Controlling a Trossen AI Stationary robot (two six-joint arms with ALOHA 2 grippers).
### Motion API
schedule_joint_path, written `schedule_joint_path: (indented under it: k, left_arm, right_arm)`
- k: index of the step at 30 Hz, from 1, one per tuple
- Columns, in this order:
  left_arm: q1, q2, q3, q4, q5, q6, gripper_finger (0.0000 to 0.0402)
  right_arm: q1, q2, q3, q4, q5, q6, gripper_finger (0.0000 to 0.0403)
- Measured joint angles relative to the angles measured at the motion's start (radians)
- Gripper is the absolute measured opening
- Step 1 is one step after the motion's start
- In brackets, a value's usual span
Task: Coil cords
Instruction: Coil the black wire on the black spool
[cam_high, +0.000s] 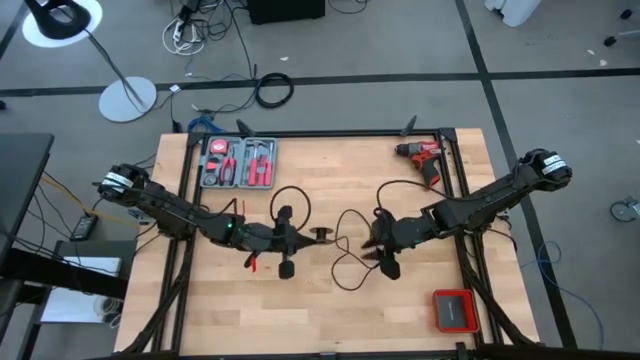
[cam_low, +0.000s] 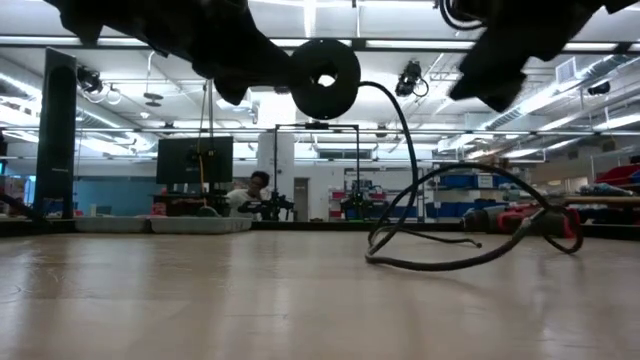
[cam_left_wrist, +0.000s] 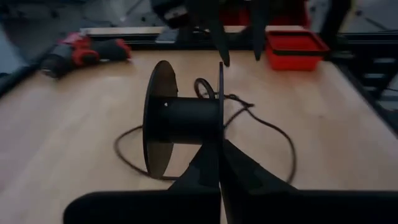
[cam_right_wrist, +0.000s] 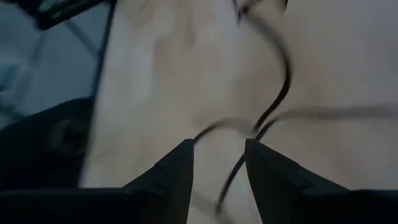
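A black spool (cam_left_wrist: 186, 118) with two round flanges hangs above the middle of the table, and my left gripper (cam_left_wrist: 219, 152) is shut on it. In the low view the thin black cord (cam_low: 405, 130) runs from the spool (cam_low: 325, 78) down to slack loops (cam_low: 440, 265) on the wood. Further loops of cord (cam_left_wrist: 277, 134) lie beyond the spool. My right gripper (cam_right_wrist: 219, 158) stands open a little above the table, right of the spool. A stretch of cord (cam_right_wrist: 277, 102) lies on the table under and beyond its fingers, and they touch nothing. From above, the two grippers (cam_high: 305, 236) (cam_high: 383, 255) face each other. My left gripper pinches the rim of one spool flange (cam_left_wrist: 219, 134) between its two shut fingers. The fingers come nearly level from the table's left side. The spool is lifted clear of the table with its axle level and across the fingers, and the cord trails slack from it down to the wood.
A red drill (cam_high: 422, 158) lies at the far right. A grey tray of red-handled pliers (cam_high: 238, 163) sits at the far left, and a red-and-black case (cam_high: 455, 310) at the near right. Black frame rails (cam_high: 462, 200) run along the table's sides.
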Motion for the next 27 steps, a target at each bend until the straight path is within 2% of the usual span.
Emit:
schedule_joint_path:
  k: [4,7,11,15,21,25,27]
  left_arm:
    - [0.0,0.0,0.0,-0.002,-0.078,0.027,0.0]
    - [0.0,0.0,0.0,-0.001,-0.132,0.028,0.0]
    - [-0.015,0.0,-0.002,0.022,-0.185,0.052,0.0]
    - [-0.031,0.0,-0.038,0.151,-0.206,0.079,0.0]
    - [-0.026,0.0,-0.117,0.314,-0.213,0.078,0.0]
    - [-0.001,-0.01,-0.125,0.326,-0.212,0.1,0.0]
    - [0.008,-0.021,-0.125,0.305,-0.178,0.121,0.0]
  right_arm:
    - [-0.001,0.0,0.0,0.037,0.122,-0.096,0.0144]
    - [-0.032,0.0,0.0,0.052,0.139,-0.135,0.0144]
    - [-0.093,0.0,0.0,0.073,0.079,-0.173,0.0144]
    - [-0.159,0.0,-0.001,0.13,-0.014,-0.247,0.0144]
    - [-0.209,0.0,-0.089,0.408,-0.051,-0.38,0.0144]
    - [-0.24,0.0,-0.165,0.546,-0.06,-0.426,0.0144]
    - [-0.254,0.0,-0.194,0.571,-0.061,-0.441,0.0144]
